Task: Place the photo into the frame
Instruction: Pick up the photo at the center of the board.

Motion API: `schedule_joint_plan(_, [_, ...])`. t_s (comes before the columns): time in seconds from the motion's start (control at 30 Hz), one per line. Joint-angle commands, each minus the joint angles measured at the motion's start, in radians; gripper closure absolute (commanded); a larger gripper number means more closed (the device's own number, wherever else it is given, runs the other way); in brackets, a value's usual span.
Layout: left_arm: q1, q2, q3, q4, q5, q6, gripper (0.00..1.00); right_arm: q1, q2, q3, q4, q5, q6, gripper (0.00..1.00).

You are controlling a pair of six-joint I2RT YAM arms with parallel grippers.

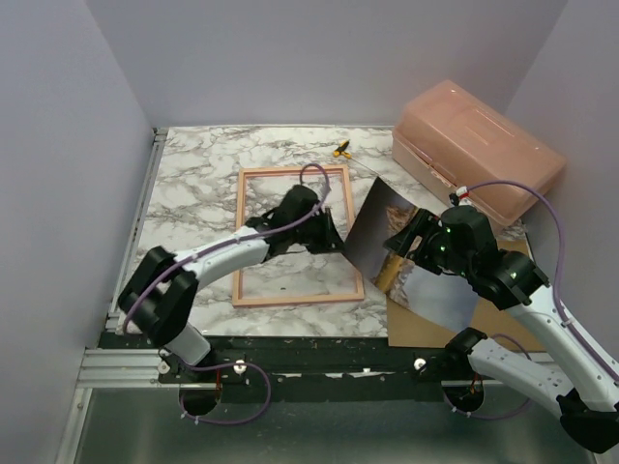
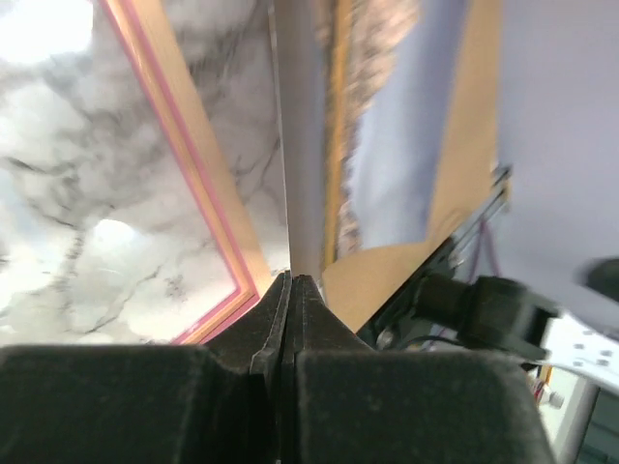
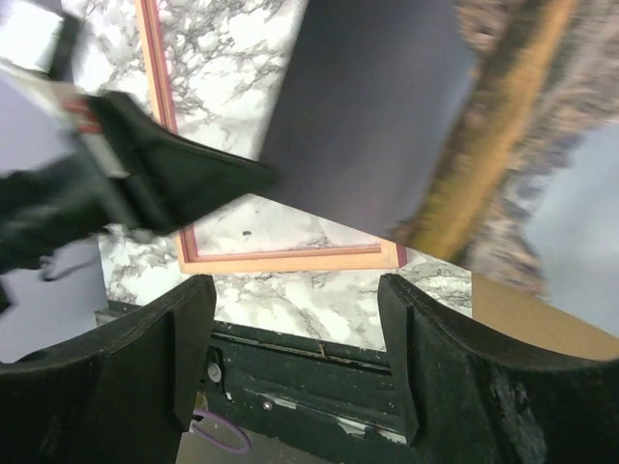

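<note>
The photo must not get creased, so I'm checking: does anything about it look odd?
Yes. The photo is lifted off the table and bends sharply, its printed face showing from above. The left gripper is shut on its edge, beside the frame. Whether it is creased I cannot tell.

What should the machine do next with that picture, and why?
Probably the left pincer should carry the photo leftward over the frame and lower it flat: it pinches the photo's edge, the right pincer is open, and the photo stands tilted beside the frame.
</note>
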Motion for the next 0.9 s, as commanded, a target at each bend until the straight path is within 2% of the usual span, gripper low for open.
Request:
schedule_joint_plan(0.0, [0.137, -0.266, -0.02, -0.032, 0.033, 0.069, 1.0, -0.005, -0.005, 0.024, 0.022, -0.026, -0.007, 0.21])
schedule_joint_plan(0.1, [0.236, -0.436, -0.005, -0.146, 0.01, 0.151, 1.0, -0.005, -0.012, 0.021, 0.039, -0.035, -0.012, 0.13])
schedule_joint_plan(0.2, [0.318, -0.582, 0.094, -0.323, -0.053, 0.284, 1.0, -0.005, -0.01, 0.017, 0.054, -0.049, -0.015, 0.07])
schedule_joint_plan(0.33, [0.336, -0.67, 0.34, -0.6, -0.169, 0.508, 1.0, -0.005, 0.004, 0.001, 0.082, -0.079, -0.016, 0.05])
schedule_joint_plan(0.47, [0.335, -0.681, 0.587, -0.773, -0.156, 0.636, 1.0, -0.005, 0.02, -0.013, 0.116, -0.107, -0.015, 0.04])
schedule_joint_plan(0.53, [0.334, -0.68, 0.669, -0.804, -0.115, 0.654, 1.0, -0.005, 0.028, -0.019, 0.126, -0.113, -0.016, 0.04])
schedule_joint_plan(0.67, [0.334, -0.645, 0.719, -0.782, 0.015, 0.623, 1.0, -0.005, 0.032, -0.034, 0.14, -0.113, -0.015, 0.04])
schedule_joint_plan(0.77, [0.332, -0.59, 0.68, -0.749, 0.107, 0.578, 1.0, -0.005, 0.025, -0.046, 0.147, -0.151, -0.016, 0.03])
schedule_joint_plan(0.87, [0.319, -0.549, 0.587, -0.684, 0.124, 0.54, 1.0, -0.005, 0.013, -0.064, 0.144, -0.158, -0.015, 0.01])
